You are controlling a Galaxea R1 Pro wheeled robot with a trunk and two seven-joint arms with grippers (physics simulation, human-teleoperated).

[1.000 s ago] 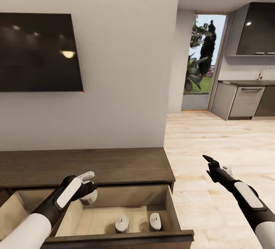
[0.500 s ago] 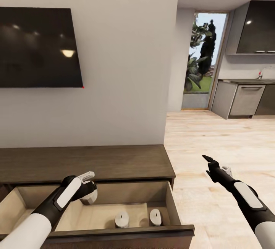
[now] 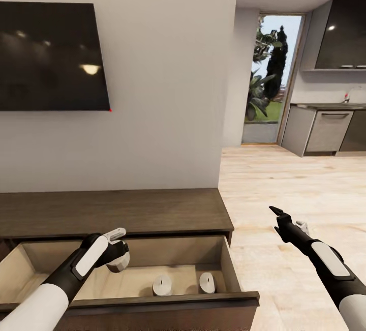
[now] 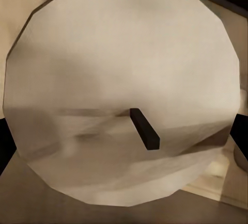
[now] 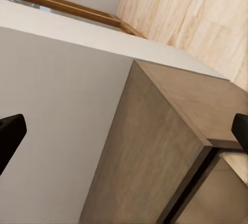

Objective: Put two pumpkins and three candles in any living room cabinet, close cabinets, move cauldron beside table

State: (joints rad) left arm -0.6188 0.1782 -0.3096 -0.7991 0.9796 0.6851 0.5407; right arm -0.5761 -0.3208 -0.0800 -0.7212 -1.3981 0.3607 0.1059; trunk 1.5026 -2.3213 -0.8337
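The dark brown cabinet [image 3: 117, 211] stands against the wall with its right drawer [image 3: 152, 303] pulled out, showing light wood inside. Two pale candles [image 3: 161, 286] [image 3: 206, 282] stand upright at the drawer's right end. My left gripper [image 3: 118, 256] hangs over the drawer's middle, shut on a third candle [image 3: 116, 266]. That candle's round top and dark wick [image 4: 144, 128] face the left wrist camera. My right gripper [image 3: 280, 217] is open and empty over the wooden floor, right of the cabinet, its dark fingertips [image 5: 10, 133] spread apart. The pumpkins, the cauldron and the table are out of view.
A black TV [image 3: 51, 56] hangs on the wall above the cabinet. Light wood floor [image 3: 295, 183] runs right toward grey kitchen units [image 3: 325, 130] and a glass door [image 3: 269, 77]. The cabinet's right end [image 5: 155, 152] is close to my right gripper.
The whole head view has shifted, so the cabinet and TV sit higher in the picture. Both arms keep their pose; the held candle now sits slightly lower against the drawer.
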